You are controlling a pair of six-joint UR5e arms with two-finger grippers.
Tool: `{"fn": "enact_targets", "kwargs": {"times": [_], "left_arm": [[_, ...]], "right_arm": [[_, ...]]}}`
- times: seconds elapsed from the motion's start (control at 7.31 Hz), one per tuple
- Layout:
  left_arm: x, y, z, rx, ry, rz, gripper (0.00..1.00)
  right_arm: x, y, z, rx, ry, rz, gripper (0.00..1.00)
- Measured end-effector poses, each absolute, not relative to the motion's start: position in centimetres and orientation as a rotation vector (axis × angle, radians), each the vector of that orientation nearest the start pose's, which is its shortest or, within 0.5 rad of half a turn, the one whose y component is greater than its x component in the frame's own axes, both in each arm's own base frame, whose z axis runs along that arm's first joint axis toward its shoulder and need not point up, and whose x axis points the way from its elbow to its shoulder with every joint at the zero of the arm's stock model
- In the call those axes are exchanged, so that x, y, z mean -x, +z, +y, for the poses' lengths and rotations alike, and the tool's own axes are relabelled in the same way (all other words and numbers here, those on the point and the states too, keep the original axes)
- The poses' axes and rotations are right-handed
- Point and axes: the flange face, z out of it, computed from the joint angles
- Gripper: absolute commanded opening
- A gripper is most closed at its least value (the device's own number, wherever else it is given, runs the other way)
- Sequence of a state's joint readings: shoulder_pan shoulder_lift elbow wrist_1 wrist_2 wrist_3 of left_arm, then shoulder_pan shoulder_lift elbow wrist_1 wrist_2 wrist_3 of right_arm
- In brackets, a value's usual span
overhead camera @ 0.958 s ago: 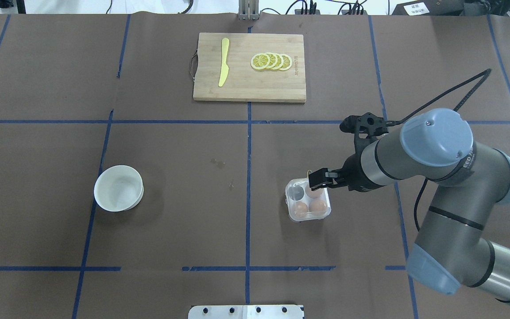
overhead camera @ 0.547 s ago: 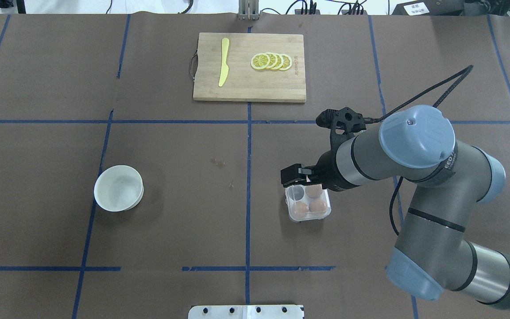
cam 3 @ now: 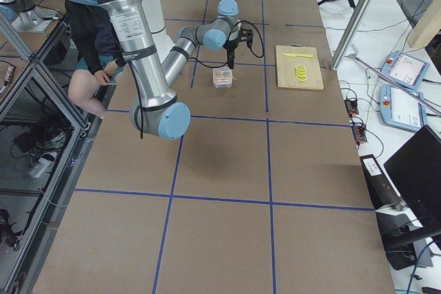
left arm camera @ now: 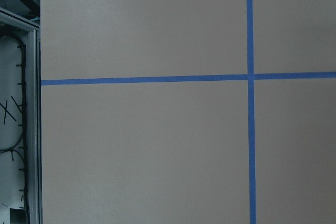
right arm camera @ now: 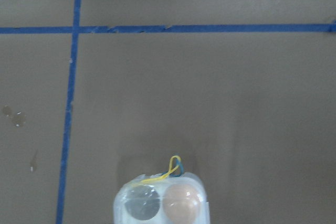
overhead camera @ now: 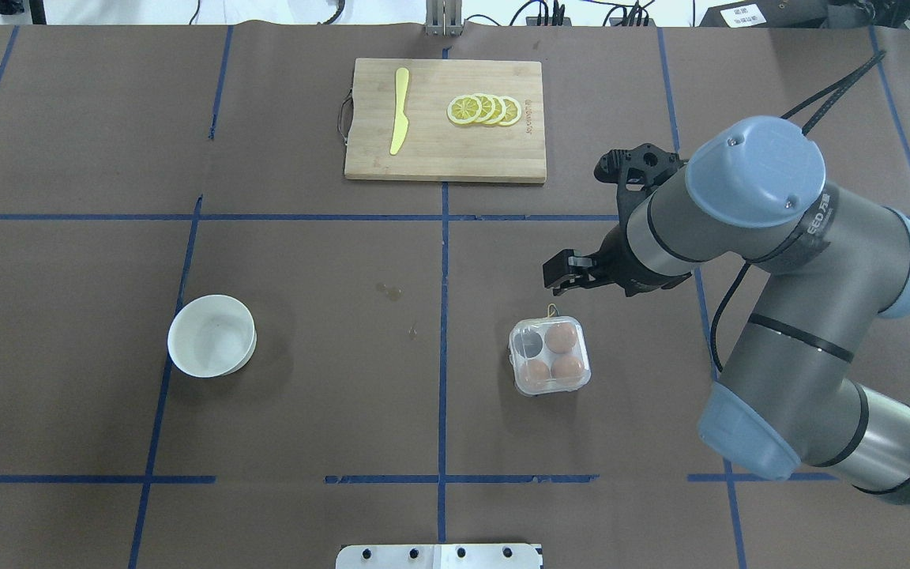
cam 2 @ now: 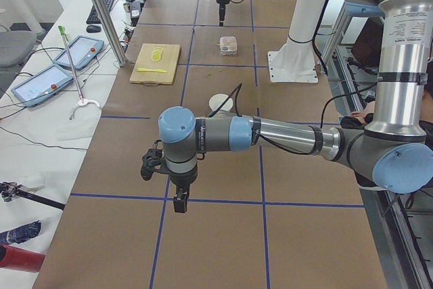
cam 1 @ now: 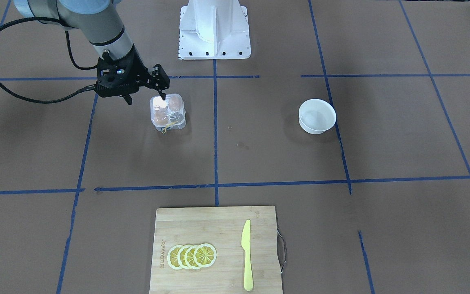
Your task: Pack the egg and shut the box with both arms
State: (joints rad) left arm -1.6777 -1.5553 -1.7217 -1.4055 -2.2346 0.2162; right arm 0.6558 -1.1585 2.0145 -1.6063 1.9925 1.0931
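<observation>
Seemingly at the closing step: lid [overhead camera: 550, 355] lying over the cups [overhead camera: 532, 343], latch impossible to judge.

Best done thus, working left to right. Bring the left claw [cam 2: 179, 202], hanging over bare surface [overhead camera: 305, 411] near the left edge with jaws impossible to read, across to steady the box [overhead camera: 513, 357], which sits right of centre, midway between near and far edges. Lower the right claw [overhead camera: 562, 275], poised empty above the box's far side, parted wide, straight down onto the lid's rim. Keep clear of the yellow string [overhead camera: 552, 309] at that far side. Press gently and evenly, wary of thin plastic flexing, the light box sliding, shells cracking.

Counted, left to right:
- one white bowl [overhead camera: 212, 335], left of centre, holding nothing visible
- one wooden board [overhead camera: 439, 154] at the middle of the far edge, bearing one yellow knife [overhead camera: 399, 111] and four lemon slices [overhead camera: 484, 109]
- one box with four cups, three filled by eggs [overhead camera: 561, 337], one bare
- two arms [overhead camera: 739, 229]
</observation>
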Motion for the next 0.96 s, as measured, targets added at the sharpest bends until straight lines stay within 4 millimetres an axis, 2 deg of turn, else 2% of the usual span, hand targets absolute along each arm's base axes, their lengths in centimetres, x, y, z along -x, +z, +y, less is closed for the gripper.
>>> {"fn": "enact_targets", "kwargs": {"times": [0.27, 0.55, 0.82, 0.96], "left_arm": [[11.5, 64.2, -44.9, -0.123, 0.131, 0.717, 1.0], [10.4, 65.2, -44.6, -0.093, 0.057, 0.743, 1.0], [9.1, 65.3, -44.9, -0.075, 0.037, 0.742, 1.0], [8.8, 65.1, -45.1, -0.091, 0.058, 0.738, 1.0]], "right_arm": [[34.1, 26.5, -45.3, -0.107, -0.083, -0.814, 1.0], [27.0, 31.1, -49.0, -0.117, -0.181, -0.728, 1.0], [18.1, 39.0, -51.6, -0.103, -0.262, -0.663, 1.0], [13.4, 43.5, -51.6, -0.08, -0.268, -0.636, 1.0]]}}
